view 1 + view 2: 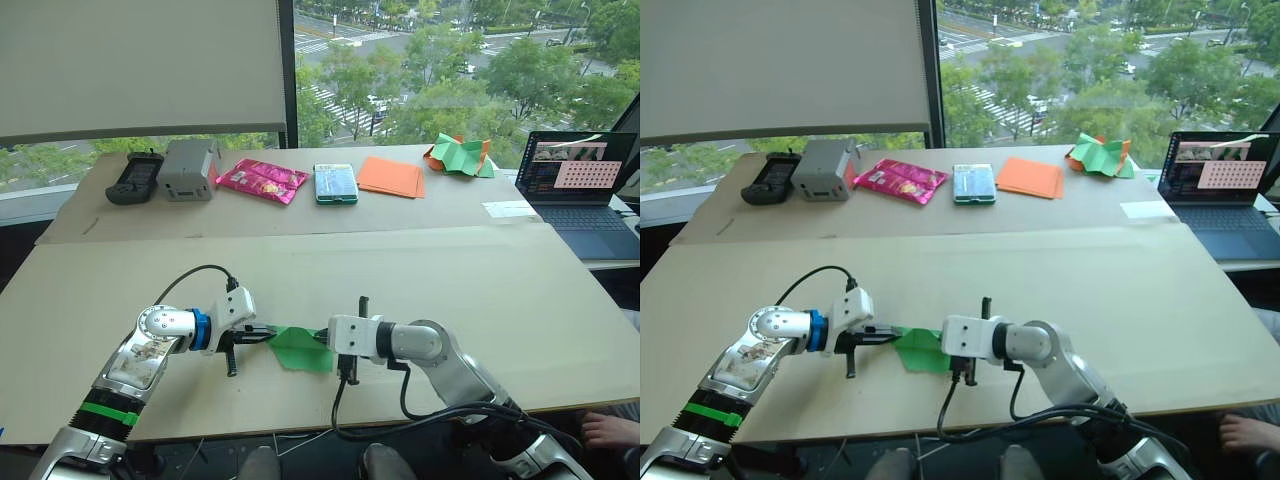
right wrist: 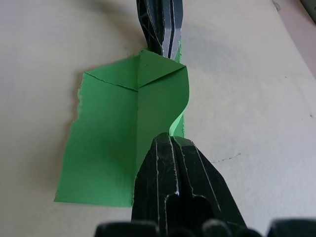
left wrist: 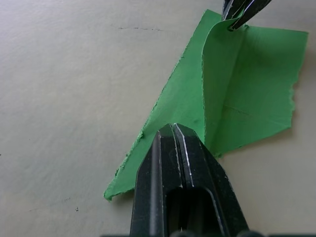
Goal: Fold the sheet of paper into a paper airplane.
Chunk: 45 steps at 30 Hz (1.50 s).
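Note:
The bright green sheet of paper [image 1: 300, 348] lies on the tan table near its front edge, between my two grippers. It is folded to a point with layered flaps at its left end, like a paper airplane's nose, and its right end is straight and clean-cut. My left gripper [image 1: 268, 336] is shut at that pointed end [image 3: 163, 106], low against the table. My right gripper [image 2: 170, 137] is shut on a flap of the sheet [image 2: 163, 94] that curls up off the table into its fingers. The two grippers face each other, about a finger's length apart.
On the far table sit a black controller [image 1: 134, 178], a grey box [image 1: 190, 168], a pink packet [image 1: 262, 181], a teal packet [image 1: 335, 183], flat orange sheets [image 1: 391, 176] and a crumpled green-and-orange heap [image 1: 460, 156]. A laptop [image 1: 580, 185] stands at the right. A person's hand [image 1: 610, 432] shows at the lower right.

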### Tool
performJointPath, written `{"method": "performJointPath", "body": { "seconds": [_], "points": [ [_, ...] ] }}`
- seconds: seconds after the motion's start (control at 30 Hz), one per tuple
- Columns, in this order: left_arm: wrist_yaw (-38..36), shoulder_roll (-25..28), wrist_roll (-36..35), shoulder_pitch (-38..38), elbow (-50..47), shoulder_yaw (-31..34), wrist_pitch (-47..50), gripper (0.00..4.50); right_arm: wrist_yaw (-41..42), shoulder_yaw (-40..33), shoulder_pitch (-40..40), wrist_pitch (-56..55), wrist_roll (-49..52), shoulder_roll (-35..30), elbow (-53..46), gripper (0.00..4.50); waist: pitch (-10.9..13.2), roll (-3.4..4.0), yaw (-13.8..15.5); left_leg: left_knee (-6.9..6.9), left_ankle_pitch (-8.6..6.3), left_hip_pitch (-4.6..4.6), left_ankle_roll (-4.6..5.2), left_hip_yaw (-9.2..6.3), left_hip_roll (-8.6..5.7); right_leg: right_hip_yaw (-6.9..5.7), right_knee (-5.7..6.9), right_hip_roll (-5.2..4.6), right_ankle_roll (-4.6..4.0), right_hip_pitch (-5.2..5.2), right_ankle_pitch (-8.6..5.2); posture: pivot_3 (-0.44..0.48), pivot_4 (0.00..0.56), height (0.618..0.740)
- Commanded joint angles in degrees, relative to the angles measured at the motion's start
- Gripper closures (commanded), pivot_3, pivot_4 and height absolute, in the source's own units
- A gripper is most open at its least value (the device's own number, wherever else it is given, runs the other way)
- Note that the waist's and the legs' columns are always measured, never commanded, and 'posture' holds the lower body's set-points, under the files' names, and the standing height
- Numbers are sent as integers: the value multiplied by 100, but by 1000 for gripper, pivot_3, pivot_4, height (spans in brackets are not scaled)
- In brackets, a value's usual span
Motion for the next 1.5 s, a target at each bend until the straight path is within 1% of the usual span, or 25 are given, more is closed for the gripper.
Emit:
{"method": "performJointPath", "body": {
  "seconds": [0.03,0.13,0.27,0.43,0.6,0.73,0.83,1.07,1.17,1.27,1.37,1.47,1.5],
  "points": [
    [19,29,142,69,14,-113,50,4464,-59,56,-39,316,-120,72,34,4500,0,0,0,0,0,-1,0,0,0,0,0,0,0,-1,0,0,150,706],
    [43,35,132,26,20,-80,61,4464,-121,100,-82,539,-182,176,189,4500,0,0,-2,0,0,-1,0,0,0,0,0,0,0,-1,0,0,150,706],
    [32,90,64,-36,-33,9,135,4464,-158,181,-120,566,-247,213,345,4500,-1,-1,-9,0,0,2,0,-1,0,0,0,0,0,0,0,0,150,706],
    [135,149,-36,-187,-95,262,194,4464,-165,221,-162,571,-256,223,405,4500,-1,-1,-28,-3,0,2,-1,-2,0,0,0,1,0,-3,0,0,150,706],
    [56,158,-447,-350,-648,518,626,4464,-128,257,-155,580,-248,200,417,4500,1,-5,-29,-3,0,0,0,-2,0,0,1,2,0,-5,0,0,150,706],
    [17,77,-797,-154,-1101,525,1001,4464,-152,279,-159,596,-259,228,443,4500,1,-5,-37,-3,-1,1,-1,-1,0,0,1,1,0,-4,0,0,150,706],
    [-1,117,-762,-3,-1093,439,985,4464,-158,288,-163,603,-264,227,447,4500,0,-3,-49,-4,0,3,0,-1,0,1,1,2,0,-4,0,0,150,706],
    [270,-66,-189,51,-353,34,519,4464,-181,308,-149,633,-303,246,419,4500,0,-5,-44,-3,0,5,-1,-2,0,1,0,2,-1,-6,-1,0,150,706],
    [301,-139,9,52,-212,-126,333,4464,-165,304,-140,689,-321,266,352,4500,-4,-8,-36,-4,-1,5,-1,-2,0,1,-1,2,-1,-6,-1,0,150,706],
    [315,-195,136,84,-130,-233,186,4464,-163,268,-152,780,-291,302,284,4500,-9,-4,-33,-4,-25,7,-40,-1,0,1,-1,1,-2,-4,-1,0,150,706],
    [304,-228,190,126,-120,-277,117,4500,-215,81,-171,1035,-105,461,148,3597,-13,1,-33,-4,-25,8,-40,-2,0,1,-1,1,-2,-4,-1,0,150,706],
    [283,-225,214,165,-143,-285,95,4500,-233,-122,-212,1263,55,581,-46,2529,-14,3,-25,-3,-25,7,-40,-1,0,1,-1,1,-1,-3,-1,0,150,706],
    [274,-210,218,188,-160,-284,89,4500,-229,-227,-250,1327,180,636,-177,2245,-14,3,-25,-3,-25,7,-40,-1,0,1,0,1,-1,-3,-1,0,150,706]
  ]
}}
